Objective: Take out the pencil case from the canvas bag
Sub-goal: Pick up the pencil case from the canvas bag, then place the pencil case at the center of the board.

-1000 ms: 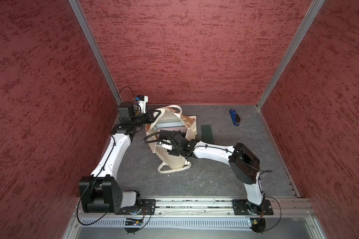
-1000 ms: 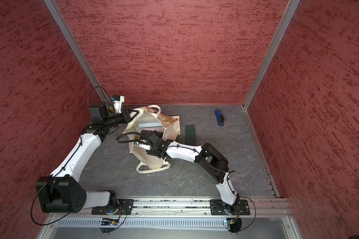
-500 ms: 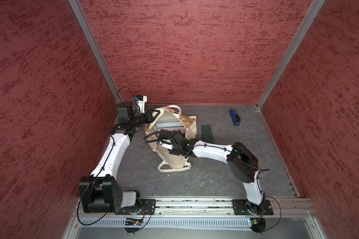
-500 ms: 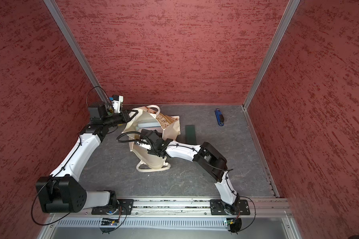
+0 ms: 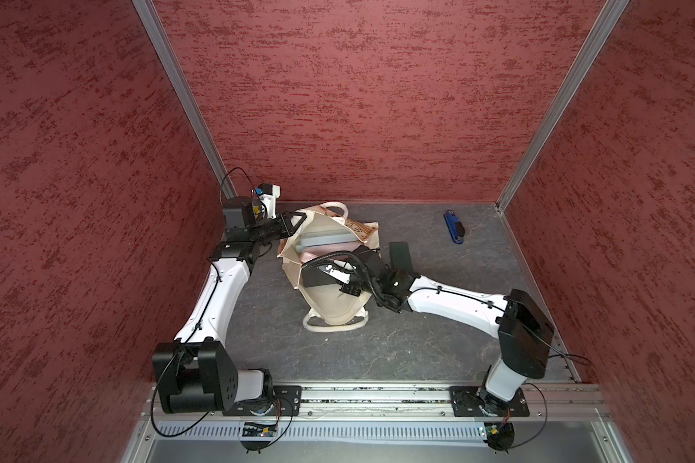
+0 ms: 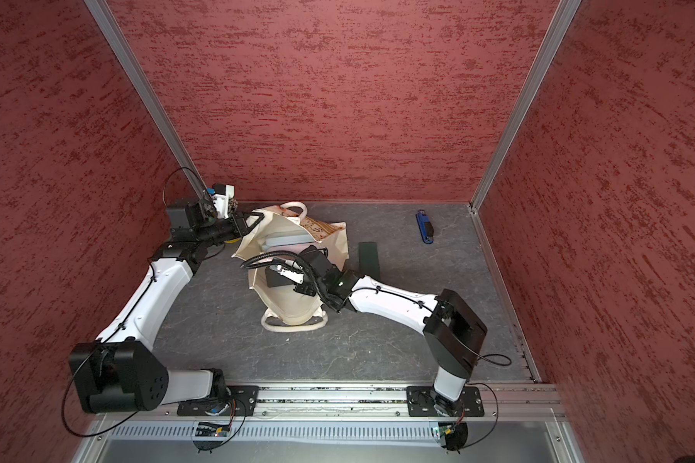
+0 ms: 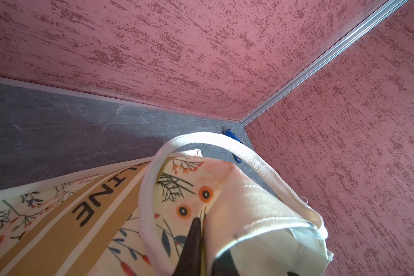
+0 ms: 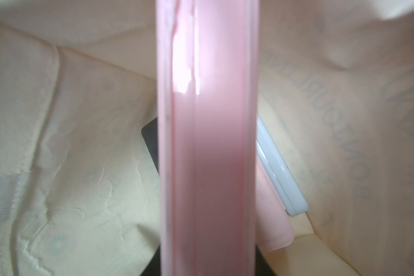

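Note:
The cream canvas bag [image 5: 338, 304] [image 6: 293, 304] lies on the grey table with its mouth held open. My left gripper [image 5: 297, 221] [image 7: 202, 222] is shut on the bag's floral rim at the back left. My right gripper [image 8: 208, 262] reaches into the bag's mouth. Its dark jaws sit against both sides of a long pink pencil case [image 8: 208, 119], which fills the middle of the right wrist view. In both top views only a sliver of pink [image 5: 307, 255] [image 6: 285, 251] shows inside the bag, beside the right wrist.
A pale grey-blue flat thing [image 5: 326, 239] [image 8: 280, 172] and a dark flat thing [image 8: 151, 143] also lie inside the bag. A dark rectangle [image 5: 401, 256] lies right of the bag. A blue tool [image 5: 453, 228] sits near the back right corner. Red walls close three sides.
My right arm has risen in the bag's mouth, and its jaws have narrowed. My left gripper still holds the rim in the same place.

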Tool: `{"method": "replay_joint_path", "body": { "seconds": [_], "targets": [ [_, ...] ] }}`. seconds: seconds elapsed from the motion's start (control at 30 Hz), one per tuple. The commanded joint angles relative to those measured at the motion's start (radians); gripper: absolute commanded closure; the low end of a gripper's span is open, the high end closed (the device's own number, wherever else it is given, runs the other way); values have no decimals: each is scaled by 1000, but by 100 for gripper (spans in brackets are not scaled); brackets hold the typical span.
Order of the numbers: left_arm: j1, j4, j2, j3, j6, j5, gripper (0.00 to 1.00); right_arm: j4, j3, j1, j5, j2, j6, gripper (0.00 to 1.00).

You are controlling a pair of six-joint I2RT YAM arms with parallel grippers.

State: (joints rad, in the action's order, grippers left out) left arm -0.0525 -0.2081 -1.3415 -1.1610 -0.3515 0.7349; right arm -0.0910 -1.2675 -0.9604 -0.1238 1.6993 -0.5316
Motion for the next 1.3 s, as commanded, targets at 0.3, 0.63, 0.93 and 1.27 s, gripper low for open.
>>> {"method": "replay_joint_path", "body": {
  "seconds": [0.3,0.63,0.93,1.27],
  "targets": [
    [-26,49,10,5,-23,-2,97,211,82,31,46,-169,96,92],
    [-25,57,-2,6,-36,6,97,328,132,77,119,-365,230,94],
    [-24,65,-8,9,-45,14,97,334,167,199,96,-494,406,94],
    [-23,67,-10,9,-52,19,97,29,128,408,31,-474,601,95]
  ]
}}
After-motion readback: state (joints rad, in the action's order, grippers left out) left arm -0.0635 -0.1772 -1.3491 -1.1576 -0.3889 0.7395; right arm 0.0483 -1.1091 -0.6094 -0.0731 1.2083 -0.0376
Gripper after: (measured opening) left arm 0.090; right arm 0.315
